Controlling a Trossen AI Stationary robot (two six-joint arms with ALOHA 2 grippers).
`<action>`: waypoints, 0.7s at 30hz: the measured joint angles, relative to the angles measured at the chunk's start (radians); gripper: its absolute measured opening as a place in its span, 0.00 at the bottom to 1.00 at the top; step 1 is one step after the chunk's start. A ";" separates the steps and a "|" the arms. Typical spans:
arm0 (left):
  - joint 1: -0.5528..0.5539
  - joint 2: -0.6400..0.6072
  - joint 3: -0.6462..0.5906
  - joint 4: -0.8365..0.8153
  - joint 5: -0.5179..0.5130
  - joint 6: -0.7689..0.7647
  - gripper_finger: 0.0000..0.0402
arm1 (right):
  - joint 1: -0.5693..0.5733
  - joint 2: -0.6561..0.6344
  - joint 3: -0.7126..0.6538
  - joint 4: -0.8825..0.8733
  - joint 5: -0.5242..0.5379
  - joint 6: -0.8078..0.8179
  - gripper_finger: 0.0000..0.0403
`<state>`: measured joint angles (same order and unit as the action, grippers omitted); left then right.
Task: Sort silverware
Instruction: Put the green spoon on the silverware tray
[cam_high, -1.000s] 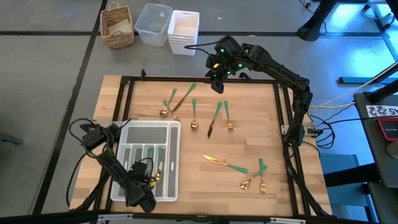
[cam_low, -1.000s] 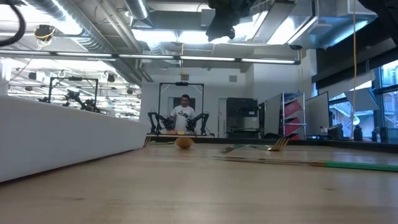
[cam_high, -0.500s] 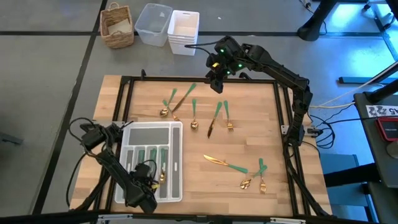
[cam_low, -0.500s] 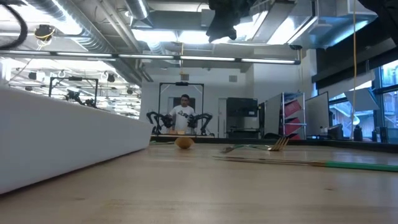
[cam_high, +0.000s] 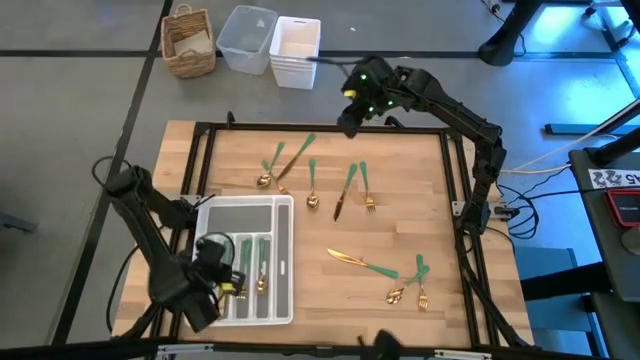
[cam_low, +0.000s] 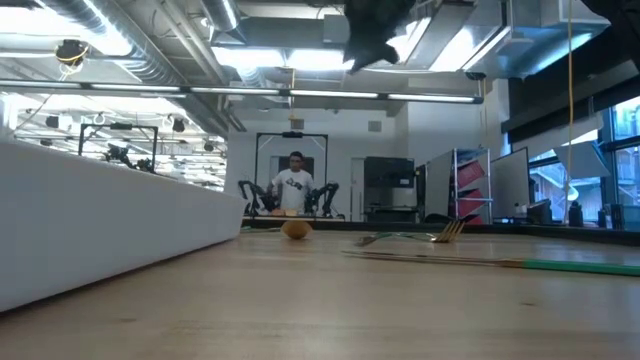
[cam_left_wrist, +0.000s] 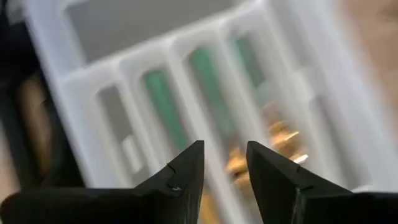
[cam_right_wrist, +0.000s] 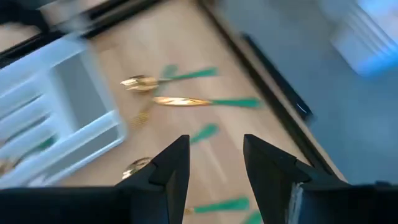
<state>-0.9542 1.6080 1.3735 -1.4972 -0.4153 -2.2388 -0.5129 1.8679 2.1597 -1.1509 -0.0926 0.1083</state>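
The silverware has gold heads and green handles. Several pieces lie loose on the wooden table: a group toward the far side (cam_high: 311, 180) and a knife, spoon and fork near the right (cam_high: 385, 275). More pieces lie in the slots of the white tray (cam_high: 243, 212) at near left (cam_left_wrist: 214, 102). My left gripper (cam_high: 215, 277) (cam_left_wrist: 224, 152) hovers over the tray, open and empty. My right gripper (cam_high: 350, 118) (cam_right_wrist: 214, 149) hangs high over the table's far edge, open and empty, looking down on several pieces (cam_right_wrist: 186, 99).
A black frame (cam_high: 455, 180) rims the table. Beyond the far edge stand a wicker basket (cam_high: 188, 40), a clear bin (cam_high: 247, 38) and a white bin (cam_high: 295, 50). The low view shows the tray's wall (cam_low: 100, 235), a spoon head (cam_low: 295, 229) and a person far behind (cam_low: 296, 185).
My left arm has swung its elbow up and toward the table's left, and its gripper has moved over the tray toward the far edge. The tray has slid slightly toward the right. My right gripper has drifted a little toward the far edge.
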 joint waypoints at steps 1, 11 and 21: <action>0.005 -0.021 0.000 -0.002 -0.050 -0.003 0.29 | -0.019 0.000 0.000 -0.019 0.017 0.021 0.38; 0.194 -0.179 -0.001 -0.011 -0.359 0.210 0.29 | -0.151 0.009 -0.124 -0.132 -0.104 -0.065 0.38; 0.509 -0.230 -0.002 0.053 -0.266 0.585 0.29 | -0.104 0.009 -0.391 0.123 -0.238 -0.091 0.38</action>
<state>-0.4450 1.3780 1.3715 -1.4441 -0.6811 -1.6543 -0.6173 1.8771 1.7691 -1.0279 -0.3303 0.0170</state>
